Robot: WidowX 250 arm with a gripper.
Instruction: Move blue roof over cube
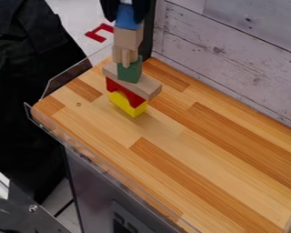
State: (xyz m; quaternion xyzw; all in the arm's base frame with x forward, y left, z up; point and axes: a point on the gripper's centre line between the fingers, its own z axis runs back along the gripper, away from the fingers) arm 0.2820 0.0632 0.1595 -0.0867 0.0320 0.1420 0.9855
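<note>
My gripper (pixel 127 10) is at the top edge of the camera view, above the stack, with its dark fingers on either side of the blue roof (pixel 128 19) and shut on it. Directly below the roof is the plain wooden cube (pixel 128 38); the roof's underside appears to meet the cube's top. The cube stands on small wooden pieces (pixel 125 55) above a green block (pixel 130 72). Farther down are a long wooden plank (pixel 149 89), a red arch (pixel 125 92) and a yellow block (pixel 128 105) on the table.
The stack stands near the back left of the wooden table (pixel 190 150). A clear plastic rim (pixel 66 75) runs along the table's left side. Behind rises a pale plank wall (pixel 233 54). A red bracket-shaped piece (pixel 100 32) lies beyond the table's edge.
</note>
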